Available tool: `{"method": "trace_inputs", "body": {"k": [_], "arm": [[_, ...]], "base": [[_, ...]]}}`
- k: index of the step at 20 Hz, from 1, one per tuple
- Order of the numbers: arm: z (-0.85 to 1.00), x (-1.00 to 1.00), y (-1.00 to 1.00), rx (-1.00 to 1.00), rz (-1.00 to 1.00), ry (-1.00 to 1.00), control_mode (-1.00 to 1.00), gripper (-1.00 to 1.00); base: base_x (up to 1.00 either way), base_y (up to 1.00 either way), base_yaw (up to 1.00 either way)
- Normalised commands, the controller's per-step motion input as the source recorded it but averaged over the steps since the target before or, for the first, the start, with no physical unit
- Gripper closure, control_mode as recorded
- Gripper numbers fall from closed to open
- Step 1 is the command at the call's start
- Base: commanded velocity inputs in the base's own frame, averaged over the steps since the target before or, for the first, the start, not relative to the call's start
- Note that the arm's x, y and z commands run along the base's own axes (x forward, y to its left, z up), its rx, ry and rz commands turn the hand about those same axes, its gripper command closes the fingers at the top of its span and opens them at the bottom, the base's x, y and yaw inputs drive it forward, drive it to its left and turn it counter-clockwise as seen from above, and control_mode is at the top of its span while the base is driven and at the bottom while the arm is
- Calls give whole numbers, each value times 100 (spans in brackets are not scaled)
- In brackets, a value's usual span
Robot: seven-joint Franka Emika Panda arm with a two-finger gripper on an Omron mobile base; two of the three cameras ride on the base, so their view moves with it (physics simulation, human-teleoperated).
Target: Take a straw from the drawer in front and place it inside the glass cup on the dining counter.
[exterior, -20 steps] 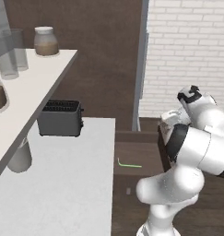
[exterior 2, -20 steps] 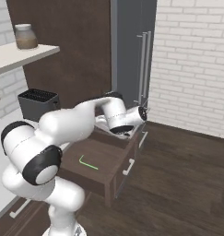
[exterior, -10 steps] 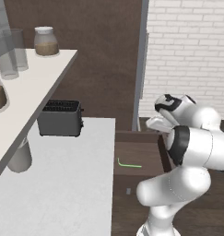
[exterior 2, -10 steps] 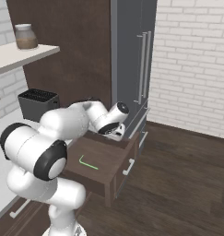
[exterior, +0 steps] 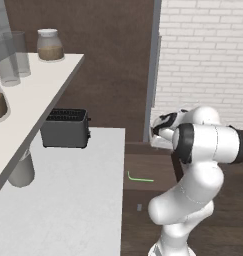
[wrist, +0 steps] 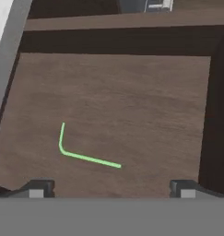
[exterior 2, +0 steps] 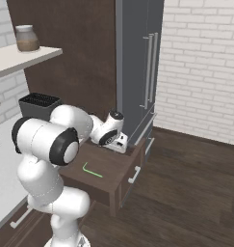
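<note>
The drawer (exterior 2: 119,184) stands pulled out, dark brown with a pale handle on its front. On its floor (wrist: 132,92) lies the straw (wrist: 88,159), thin, light green and bent into an L; it also appears as the straw (exterior: 139,179) and the straw (exterior 2: 92,171). My gripper (wrist: 111,190) hangs open above the drawer, with the straw just ahead of the gap between its two dark fingertips (wrist: 37,189) and apart from them. From the base, the gripper (exterior 2: 120,145) points down over the drawer's far end. The glass cup and dining counter are out of view.
A black toaster (exterior: 65,128) sits on the white worktop (exterior: 78,200) left of the drawer. Above it a white shelf (exterior: 43,95) carries a jar (exterior: 49,45) and tall glasses (exterior: 10,62). A tall grey cabinet (exterior 2: 137,72) rises behind the drawer; dark floor (exterior 2: 186,193) lies to the right.
My hand has swung down and to the left in the left base view, from beyond the drawer's front to above its inside. The jaws stayed open. The straw has not moved.
</note>
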Motion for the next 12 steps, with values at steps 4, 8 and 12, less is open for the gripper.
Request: {"method": "trace_inputs", "body": {"k": [4, 8, 12], "arm": [[-39, 29, -11, -15, -18, 12, -100, -100], [-34, 26, -16, -13, -15, 13, -100, -100], [-35, 25, -23, -10, -14, 15, -100, -100]], "base": [[0, 0, 0], [0, 0, 0], [0, 0, 0]]}}
